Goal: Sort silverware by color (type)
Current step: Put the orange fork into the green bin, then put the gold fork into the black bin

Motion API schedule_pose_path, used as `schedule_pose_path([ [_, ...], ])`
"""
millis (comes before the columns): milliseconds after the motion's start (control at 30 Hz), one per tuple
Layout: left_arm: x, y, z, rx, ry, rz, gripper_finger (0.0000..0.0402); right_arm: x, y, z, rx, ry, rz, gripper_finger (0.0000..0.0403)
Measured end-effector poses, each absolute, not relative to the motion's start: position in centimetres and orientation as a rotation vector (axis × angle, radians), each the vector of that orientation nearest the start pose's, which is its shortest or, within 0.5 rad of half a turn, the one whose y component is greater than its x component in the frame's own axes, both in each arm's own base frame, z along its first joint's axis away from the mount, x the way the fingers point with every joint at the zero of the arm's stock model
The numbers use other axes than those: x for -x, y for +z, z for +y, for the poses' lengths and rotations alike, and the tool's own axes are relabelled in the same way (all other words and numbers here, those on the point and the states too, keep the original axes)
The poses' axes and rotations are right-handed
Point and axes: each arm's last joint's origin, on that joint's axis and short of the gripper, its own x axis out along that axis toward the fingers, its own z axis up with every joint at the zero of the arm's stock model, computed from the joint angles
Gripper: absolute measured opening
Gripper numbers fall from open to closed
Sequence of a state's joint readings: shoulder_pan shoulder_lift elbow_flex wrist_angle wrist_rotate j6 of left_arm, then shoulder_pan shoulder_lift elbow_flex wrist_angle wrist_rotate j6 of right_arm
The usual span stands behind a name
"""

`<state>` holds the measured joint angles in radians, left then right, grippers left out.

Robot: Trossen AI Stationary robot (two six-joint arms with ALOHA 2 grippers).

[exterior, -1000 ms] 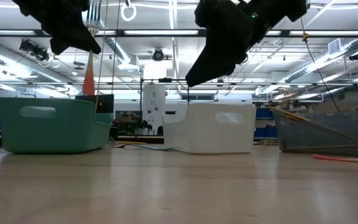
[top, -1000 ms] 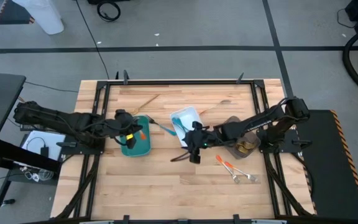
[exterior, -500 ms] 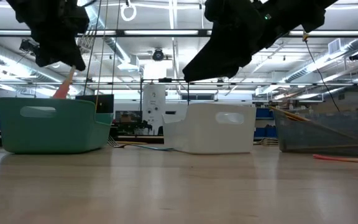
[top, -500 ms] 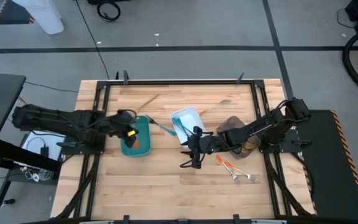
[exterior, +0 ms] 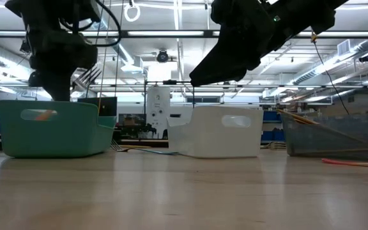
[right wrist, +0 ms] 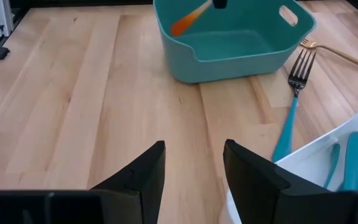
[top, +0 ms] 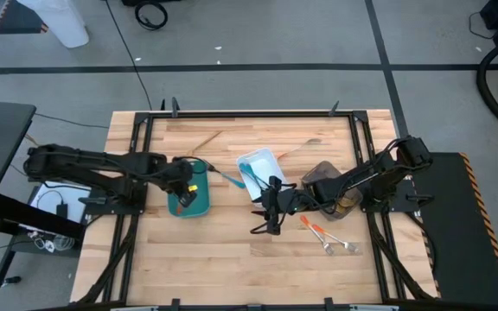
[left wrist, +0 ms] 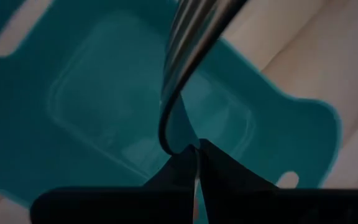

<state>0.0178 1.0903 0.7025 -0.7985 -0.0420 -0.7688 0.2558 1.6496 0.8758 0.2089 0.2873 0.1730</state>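
Left hand is down over the teal tray, pinched tight on an orange-handled fork whose handle dips inside the tray. Right hand hovers above bare tabletop just in front of the white tray, fingers spread and holding nothing. A blue-handled fork lies flat between the two trays. Two orange-handled pieces rest on the wood by the grey-brown tray.

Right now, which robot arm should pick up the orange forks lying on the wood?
Probably the right. The right gripper hangs open and empty beside the two orange-handled forks on the wooden table. The left gripper is busy lowering an orange-handled piece into the teal plastic tray.
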Motion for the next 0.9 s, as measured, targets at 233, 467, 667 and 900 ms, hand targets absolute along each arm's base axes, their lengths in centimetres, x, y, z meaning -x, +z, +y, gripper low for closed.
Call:
schedule_pose_path([
  [233,-18.9,20.1,0.7,0.668,0.5,1.182,0.0017,-33.0,18.7,7.8,-0.017,-0.078,0.539,0.0169],
  [467,-19.1,19.8,0.9,0.669,0.477,1.209,0.0021,-33.0,18.7,7.8,-0.034,-0.082,0.539,0.0169],
  [667,-19.1,19.8,0.9,0.683,0.488,1.208,0.0061,-32.9,18.7,8.1,-0.024,-0.072,0.537,0.0169],
  [900,-19.0,19.8,1.2,0.732,0.476,1.215,0.0113,-32.8,18.6,8.3,-0.015,-0.069,0.554,0.0169],
])
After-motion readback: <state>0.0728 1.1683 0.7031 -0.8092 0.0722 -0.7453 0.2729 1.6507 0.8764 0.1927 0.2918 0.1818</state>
